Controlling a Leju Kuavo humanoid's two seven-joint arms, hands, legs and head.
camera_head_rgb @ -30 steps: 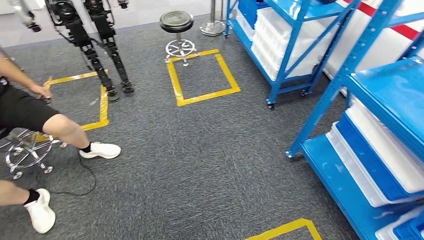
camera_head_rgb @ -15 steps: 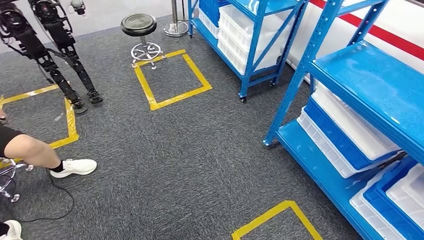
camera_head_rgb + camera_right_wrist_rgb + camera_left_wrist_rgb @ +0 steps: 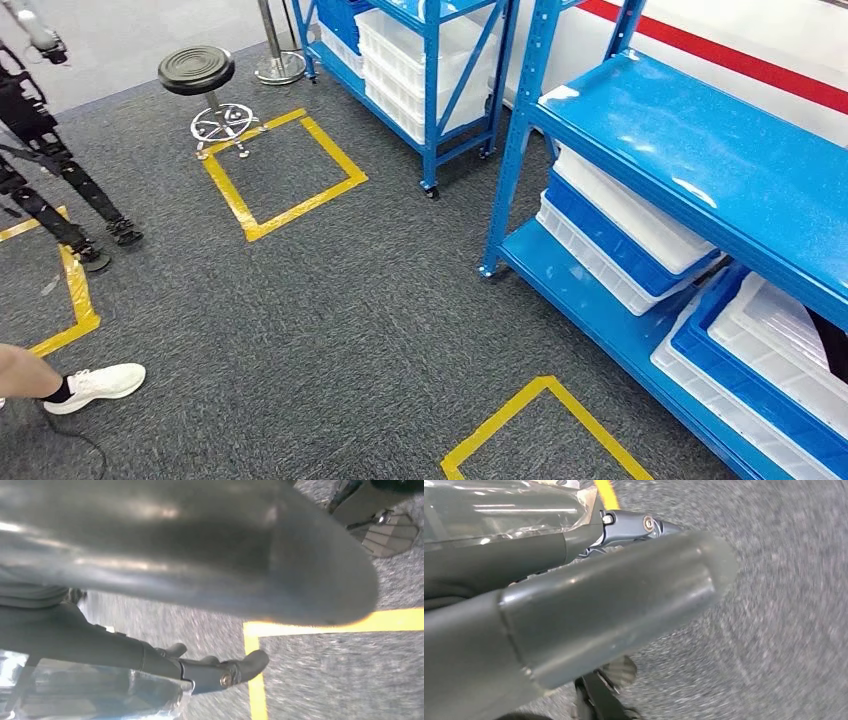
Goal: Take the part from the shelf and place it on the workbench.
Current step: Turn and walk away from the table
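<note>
Both arms hang low: left hand (image 3: 589, 605) and right hand (image 3: 200, 555) blur over carpet, a clear film glinting beside each, and I cannot tell whether the fingers are apart or clamped. Ahead, a tape mark (image 3: 545, 385), then the shelf (image 3: 690, 160), trays (image 3: 620, 215) along its lower deck's front edge. The part can't be made out; presumably it's in there. Approach step, I'd judge. Next: square up, then reach. Beyond, a stool (image 3: 197, 70).

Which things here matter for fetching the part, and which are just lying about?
For the job: near blue shelf, its stacked bins.
Lying about: stool, yellow tape square, another robot's legs, person's shoe, far shelf.
</note>
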